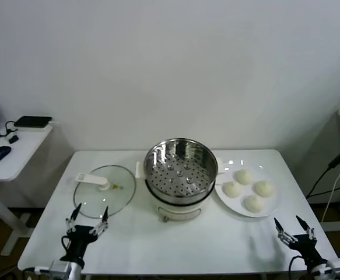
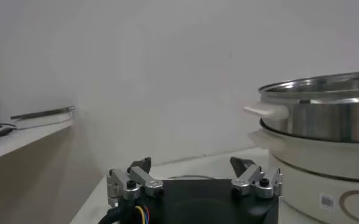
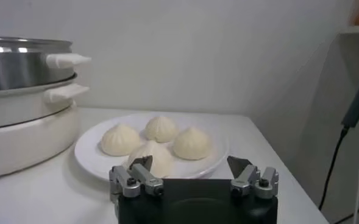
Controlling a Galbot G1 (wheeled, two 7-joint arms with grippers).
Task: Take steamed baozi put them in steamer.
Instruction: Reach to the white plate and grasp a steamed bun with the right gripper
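Observation:
Several creamy white baozi (image 1: 244, 176) lie together on a white plate (image 1: 274, 202) right of the steamer (image 1: 180, 169). The steamer is a shiny steel basket with a perforated floor on a white pot base, and nothing lies in it. My right gripper (image 1: 288, 221) hovers open near the table's front right corner, in front of the plate and apart from it. The right wrist view shows the baozi (image 3: 192, 143) just beyond its open gripper (image 3: 190, 159). My left gripper (image 1: 90, 211) stands open at the front left, in front of the lid, holding nothing.
A flat glass lid (image 1: 104, 189) with a white handle lies left of the steamer. A side desk (image 1: 9, 157) with a mouse and a black device stands far left. A shelf with a hanging cable (image 1: 333, 169) stands at the right edge.

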